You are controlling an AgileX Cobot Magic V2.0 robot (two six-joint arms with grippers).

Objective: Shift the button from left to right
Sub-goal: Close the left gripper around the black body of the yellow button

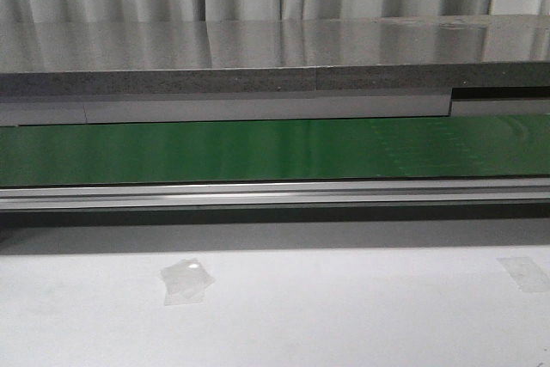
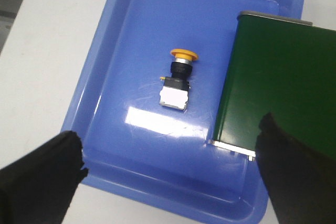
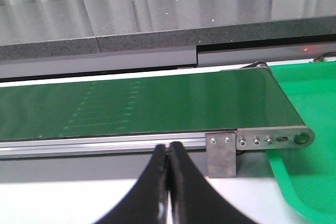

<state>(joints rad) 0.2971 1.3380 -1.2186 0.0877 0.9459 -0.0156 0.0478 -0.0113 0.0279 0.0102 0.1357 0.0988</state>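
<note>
The front view shows only the bare green belt (image 1: 275, 150); the left wrist view shows the left tool (image 2: 168, 177) spread above the button (image 2: 177, 85), lying mid blue tray (image 2: 100, 82), ungrasped, so descent and pinching come next; the right wrist view shows the right tool (image 3: 168, 182) pressed together near the green tray (image 3: 310, 182).

The button (image 2: 177, 80) lies on its side in a tray (image 2: 100, 82), just beside one end of the belt (image 2: 278, 87). Another tray (image 3: 310, 129) sits at the belt's other end.
</note>
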